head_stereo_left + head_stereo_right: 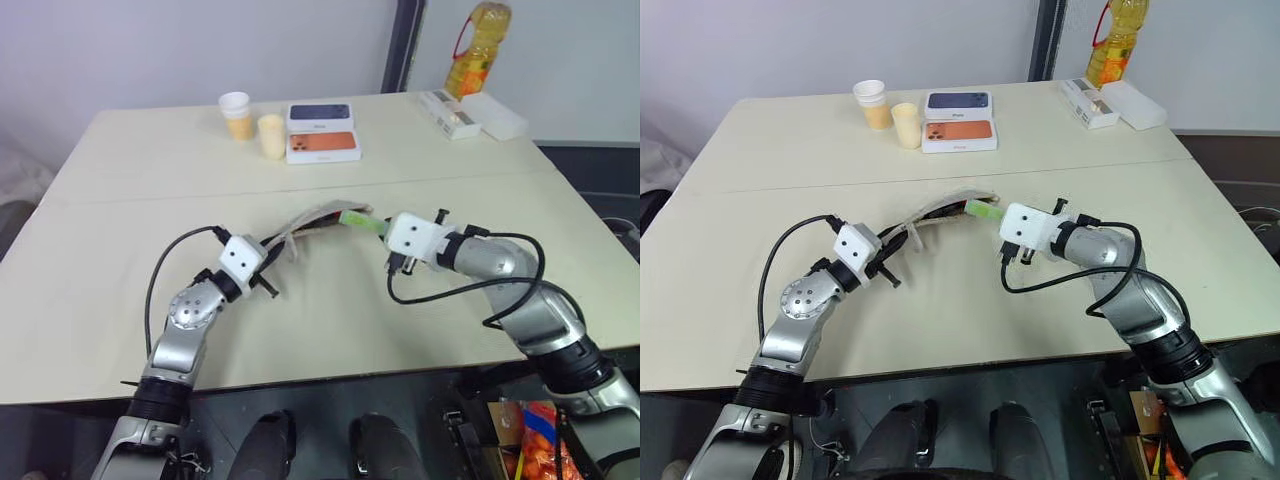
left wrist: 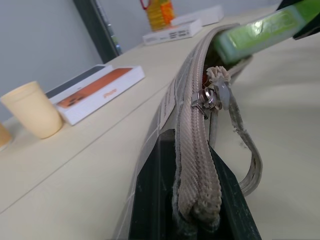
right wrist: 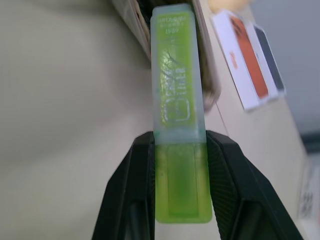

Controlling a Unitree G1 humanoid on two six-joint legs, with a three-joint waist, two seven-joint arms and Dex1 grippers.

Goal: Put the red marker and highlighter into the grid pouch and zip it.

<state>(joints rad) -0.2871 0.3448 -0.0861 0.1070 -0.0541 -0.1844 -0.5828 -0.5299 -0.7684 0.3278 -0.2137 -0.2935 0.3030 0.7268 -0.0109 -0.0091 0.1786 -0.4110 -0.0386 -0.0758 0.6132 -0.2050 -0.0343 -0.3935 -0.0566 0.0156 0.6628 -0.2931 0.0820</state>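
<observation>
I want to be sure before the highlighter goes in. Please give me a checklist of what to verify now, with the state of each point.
1. Right gripper holds the highlighter firmly between both fingers: ok.
2. Left gripper is shut on the pouch edge, lifting it: ok.
3. Pouch zipper is open, slider partway along: ok.
4. Highlighter tip is at the pouch mouth: ok.
5. Red marker already inside: cannot tell.
6. Opening is wide enough for the highlighter: cannot tell.

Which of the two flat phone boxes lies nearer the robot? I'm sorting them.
The orange phone box; the dark phone box lies beyond it, toward the wall.
</observation>
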